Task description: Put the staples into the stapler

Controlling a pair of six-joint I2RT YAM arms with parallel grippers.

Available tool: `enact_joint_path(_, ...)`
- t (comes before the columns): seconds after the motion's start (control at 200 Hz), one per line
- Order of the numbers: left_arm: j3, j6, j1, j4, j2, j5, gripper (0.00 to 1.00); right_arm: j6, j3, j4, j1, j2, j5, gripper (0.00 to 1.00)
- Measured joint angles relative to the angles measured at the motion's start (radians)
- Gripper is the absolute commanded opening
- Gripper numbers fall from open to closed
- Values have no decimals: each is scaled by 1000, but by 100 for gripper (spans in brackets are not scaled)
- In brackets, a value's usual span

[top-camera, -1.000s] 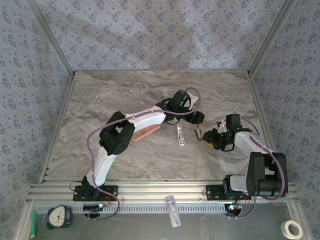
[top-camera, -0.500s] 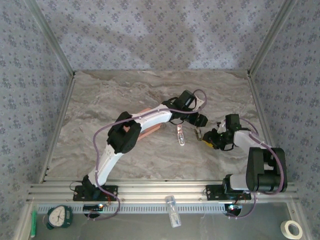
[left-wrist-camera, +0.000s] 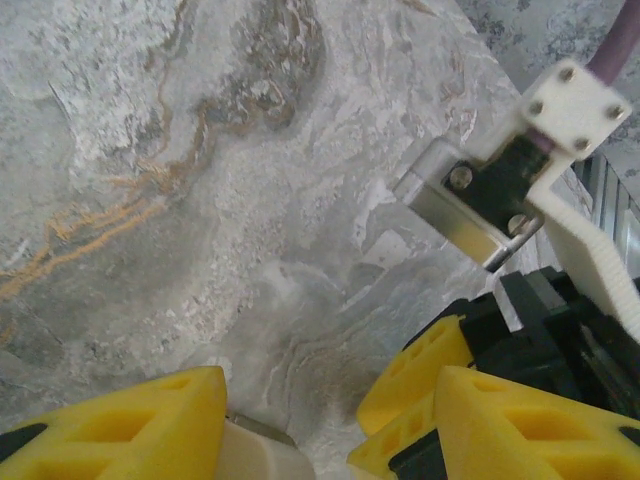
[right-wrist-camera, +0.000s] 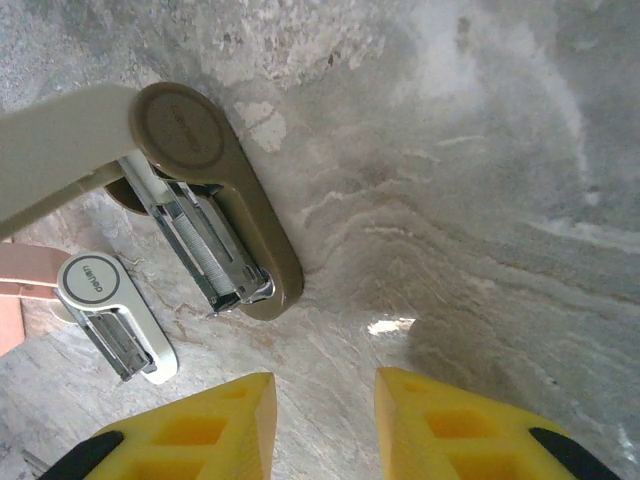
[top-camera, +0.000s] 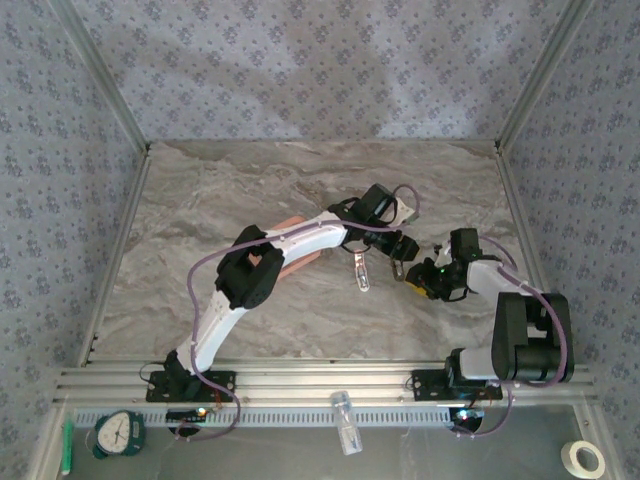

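Observation:
An opened stapler (right-wrist-camera: 215,215) with a tan base and a cream upper arm lies just ahead of my right gripper (right-wrist-camera: 325,400). A ribbed grey strip that looks like staples (right-wrist-camera: 205,250) sits in its metal channel. A second small stapler (right-wrist-camera: 115,320), white with a pale pink arm, lies further left and shows from above as a pale stapler (top-camera: 360,272). The right gripper (top-camera: 410,272) is open with bare table between its fingers. My left gripper (top-camera: 397,247) hangs right beside it. The left gripper (left-wrist-camera: 330,425) stands open, a cream rounded part (left-wrist-camera: 255,455) against its left finger.
A salmon-pink tray (top-camera: 297,262) lies partly under the left arm. The right gripper's yellow finger (left-wrist-camera: 425,365) and its camera bracket (left-wrist-camera: 470,205) crowd the left gripper's right side. On the front rail lie a clear bottle (top-camera: 345,422), a dial gauge (top-camera: 120,433) and a tape roll (top-camera: 586,458).
The left arm has swung right and down until its gripper hangs next to the right gripper, and its jaws have narrowed. The right arm has barely moved.

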Motion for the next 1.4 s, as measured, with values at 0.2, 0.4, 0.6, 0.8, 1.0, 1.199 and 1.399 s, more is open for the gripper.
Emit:
enact_joint_path(0.2, -35, 2, -3, -23, 0, 34, 58, -3, 12, -74, 0, -76, 19, 37)
enact_joint_path(0.4, -71, 3, -3, -27, -49, 11, 67, -3, 54, -155, -2, -149, 42, 42)
enact_joint_path(0.6, -184, -31, 15, 10, -180, -69, 68, 8, 127, -163, 11, -163, 46, 44)
enact_joint_path(0.8, -322, -57, 53, 78, -290, -122, 68, 7, 194, -143, 58, -51, 53, 42)
enact_joint_path(1.0, -389, -76, 75, 121, -309, -148, 68, -2, 208, -108, 95, 70, 72, 30)
enact_joint_path(1.199, -399, -84, 76, 137, -309, -155, 68, -1, 182, -73, 95, 121, 94, 16)
enact_joint_path(1.399, -399, -84, 77, 140, -309, -155, 69, 8, 176, -59, 108, 113, 105, 20)
